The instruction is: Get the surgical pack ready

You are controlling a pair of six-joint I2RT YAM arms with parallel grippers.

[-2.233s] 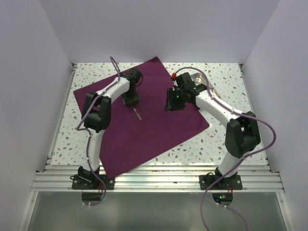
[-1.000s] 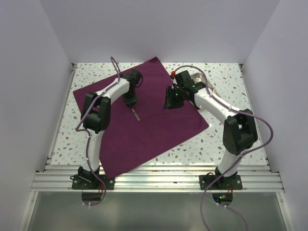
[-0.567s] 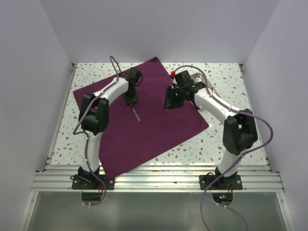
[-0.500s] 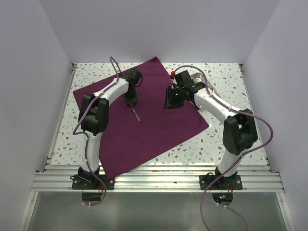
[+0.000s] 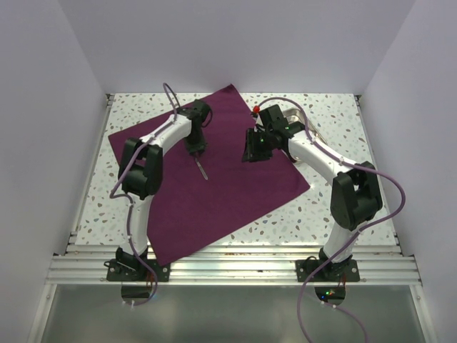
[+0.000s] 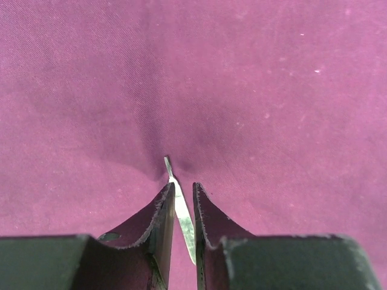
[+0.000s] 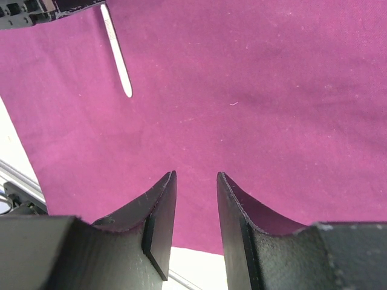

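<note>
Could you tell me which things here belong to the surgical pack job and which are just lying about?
Job: deep purple-maroon fabric drape; slim silver metal instrument in jaws of left gripper.
Lying about: shiny steel tray.

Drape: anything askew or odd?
The drape lies diagonal to the table, its near corner reaching the front rail. A thin metal tool sits between the left gripper's fingers. Nothing looks spilled or torn.

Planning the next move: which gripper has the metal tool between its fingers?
The left gripper: a slim metal tool sits between its fingers, tip on the purple drape. The right gripper is empty.
</note>
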